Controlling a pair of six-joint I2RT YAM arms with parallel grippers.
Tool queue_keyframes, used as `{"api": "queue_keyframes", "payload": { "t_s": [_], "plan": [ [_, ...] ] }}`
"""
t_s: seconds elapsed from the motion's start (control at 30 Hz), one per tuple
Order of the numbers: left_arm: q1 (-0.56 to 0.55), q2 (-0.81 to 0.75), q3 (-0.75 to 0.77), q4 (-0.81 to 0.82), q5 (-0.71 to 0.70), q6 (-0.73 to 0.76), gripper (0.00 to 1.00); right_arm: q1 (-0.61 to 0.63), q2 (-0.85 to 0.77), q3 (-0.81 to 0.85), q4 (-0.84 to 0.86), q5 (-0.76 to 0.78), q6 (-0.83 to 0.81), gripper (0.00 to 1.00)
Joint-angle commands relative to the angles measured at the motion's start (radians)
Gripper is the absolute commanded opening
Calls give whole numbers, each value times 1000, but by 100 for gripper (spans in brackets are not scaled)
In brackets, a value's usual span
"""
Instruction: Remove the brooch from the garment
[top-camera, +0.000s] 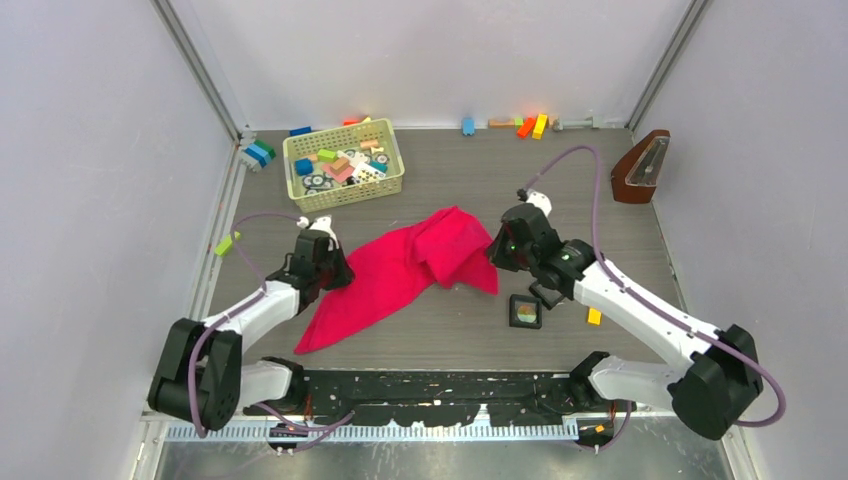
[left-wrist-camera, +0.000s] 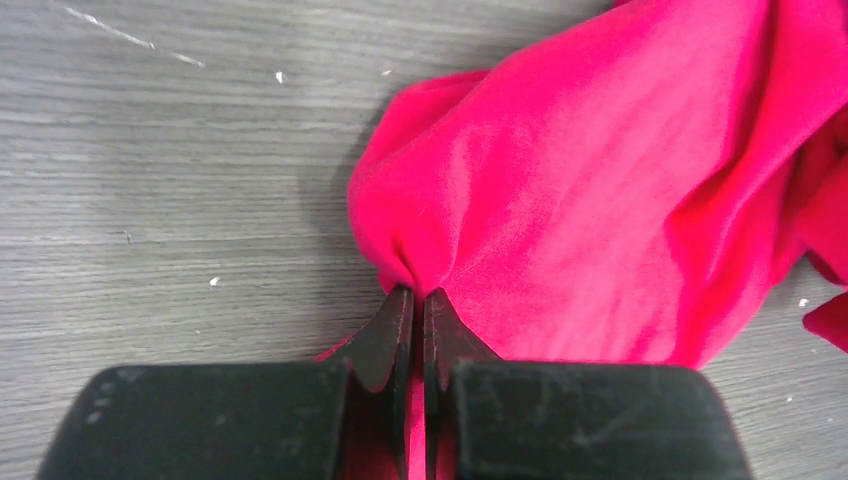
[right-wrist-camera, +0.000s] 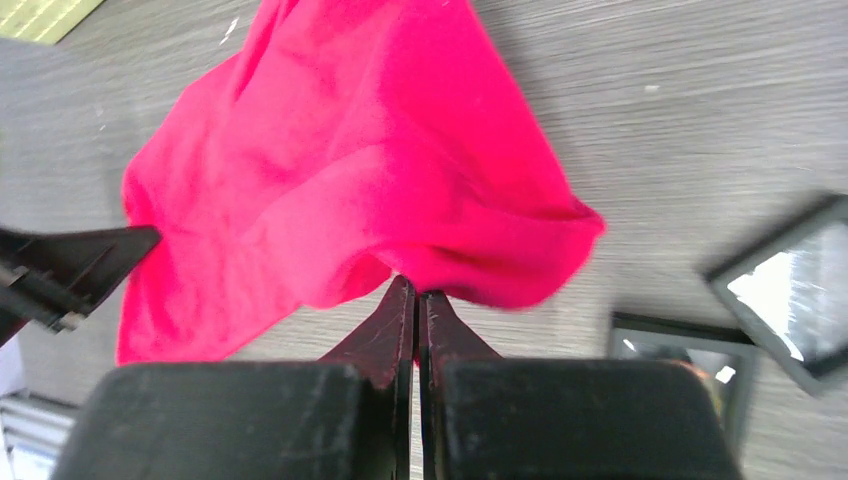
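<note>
The left arm (top-camera: 255, 310) and right arm (top-camera: 640, 305) have white links and black joints. A purple cable (top-camera: 596, 195) runs along each. Black fingers (left-wrist-camera: 385, 340) taper to points.

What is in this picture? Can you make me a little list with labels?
Pink cloth: bunched on the table, between both arms
Left fingers: shut, pinching the cloth's edge
Right fingers: shut, pinching its other side
Brooch: not visible on the cloth
Basket: holds toy blocks, far side of table
</note>
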Motion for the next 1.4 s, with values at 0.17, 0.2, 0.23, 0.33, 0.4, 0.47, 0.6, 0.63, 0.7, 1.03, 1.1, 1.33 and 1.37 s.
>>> {"api": "queue_keyframes", "payload": {
  "t_s": [0.17, 0.2, 0.23, 0.33, 0.4, 0.47, 0.6, 0.63, 0.7, 1.03, 1.1, 1.33, 1.37],
  "plan": [
    [8, -192, 138, -116, -102, -28, 0, -132, -120, 101, -218, 98, -26, 0],
    [8, -202, 179, -162, -113, -26, 0, -142, -107, 140, -227, 77, -34, 1],
    [9, -208, 223, -202, -128, -18, 0, -158, -97, 166, -247, 65, -40, 0],
    [21, -203, 375, -328, -170, 22, 0, -186, -49, 304, -286, 22, -58, 0],
    [35, -182, 508, -405, -172, 57, 0, -204, -23, 394, -310, -3, -70, 0],
    [50, -153, 628, -491, -181, 89, 0, -220, 1, 488, -335, -34, -80, 0],
    [84, -114, 852, -622, -186, 143, 0, -225, 30, 688, -415, -75, -90, 0],
    [91, -109, 902, -651, -184, 159, 0, -225, 30, 751, -428, -94, -100, 0],
    [98, -102, 1000, -714, -195, 191, 0, -225, 19, 838, -467, -109, -108, 0],
    [108, -163, 1215, -912, -253, 254, 0, -225, -133, 869, -501, -170, -81, 1],
    [108, -184, 1208, -923, -226, 252, 0, -225, -155, 840, -500, -201, -74, 1],
    [108, -164, 1170, -936, -183, 257, 0, -225, -182, 780, -506, -210, -84, 1],
    [108, -155, 1163, -926, -184, 258, 0, -225, -177, 780, -499, -206, -93, 1]
  ]
}}
